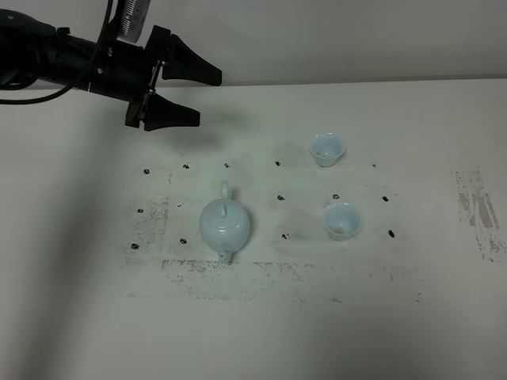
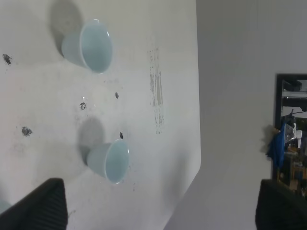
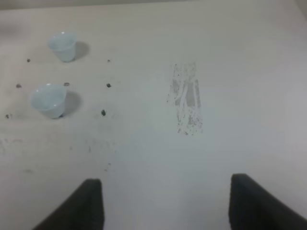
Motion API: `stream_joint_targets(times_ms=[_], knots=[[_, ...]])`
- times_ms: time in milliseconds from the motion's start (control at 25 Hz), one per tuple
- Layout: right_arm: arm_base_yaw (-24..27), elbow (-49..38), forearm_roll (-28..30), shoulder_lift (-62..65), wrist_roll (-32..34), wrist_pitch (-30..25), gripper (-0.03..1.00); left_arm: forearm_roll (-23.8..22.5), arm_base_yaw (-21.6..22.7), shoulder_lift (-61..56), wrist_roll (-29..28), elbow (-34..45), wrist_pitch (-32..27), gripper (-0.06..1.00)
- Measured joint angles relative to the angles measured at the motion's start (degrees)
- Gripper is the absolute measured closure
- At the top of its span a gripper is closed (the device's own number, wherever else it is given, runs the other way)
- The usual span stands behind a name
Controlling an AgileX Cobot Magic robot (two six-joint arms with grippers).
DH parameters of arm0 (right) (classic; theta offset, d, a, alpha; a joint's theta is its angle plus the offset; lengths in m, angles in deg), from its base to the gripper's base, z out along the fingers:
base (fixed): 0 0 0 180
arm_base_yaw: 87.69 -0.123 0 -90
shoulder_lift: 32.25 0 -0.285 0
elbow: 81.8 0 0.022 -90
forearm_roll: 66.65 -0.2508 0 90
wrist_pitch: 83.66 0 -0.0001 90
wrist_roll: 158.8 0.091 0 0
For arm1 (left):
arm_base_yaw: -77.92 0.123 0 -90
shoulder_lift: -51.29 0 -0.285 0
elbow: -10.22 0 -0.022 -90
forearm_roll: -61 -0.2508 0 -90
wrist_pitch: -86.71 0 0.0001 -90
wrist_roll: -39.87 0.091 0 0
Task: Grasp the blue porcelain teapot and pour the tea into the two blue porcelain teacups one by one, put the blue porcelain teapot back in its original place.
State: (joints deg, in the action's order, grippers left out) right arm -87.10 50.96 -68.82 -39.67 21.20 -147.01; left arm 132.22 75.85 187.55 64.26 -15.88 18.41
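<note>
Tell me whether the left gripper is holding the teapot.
No, the left gripper hangs open, well apart from the standing teapot.

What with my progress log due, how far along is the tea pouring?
Done: nothing visibly; whether the far teacup or near teacup holds tea is unclear. In hand: nothing; the left gripper hangs open and empty, away from the teapot, which stands on the table. Left, probably: grasp, pour twice, return it.
</note>
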Motion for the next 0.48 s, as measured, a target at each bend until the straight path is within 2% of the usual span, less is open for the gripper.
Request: stream_joint_targets(times_ms=[160, 240, 320, 480], knots=[[0.0, 0.0, 0.0, 0.05, 0.0, 0.0, 0.43, -0.29, 3.03, -0.33, 0.0, 0.0, 1.26, 0.19], [0.0, 0.0, 0.0, 0.05, 0.0, 0.0, 0.43, -3.36, 5.23, -1.34, -0.41, 0.0, 2.22, 0.19], [0.0, 0.0, 0.0, 0.05, 0.0, 0.0, 0.43, -8.59, 7.02, -2.88, -2.06, 0.0, 2.99, 0.19], [0.0, 0.0, 0.0, 0.05, 0.0, 0.0, 0.43, -23.41, 8.22, -7.6, -6.35, 0.0, 3.89, 0.19]])
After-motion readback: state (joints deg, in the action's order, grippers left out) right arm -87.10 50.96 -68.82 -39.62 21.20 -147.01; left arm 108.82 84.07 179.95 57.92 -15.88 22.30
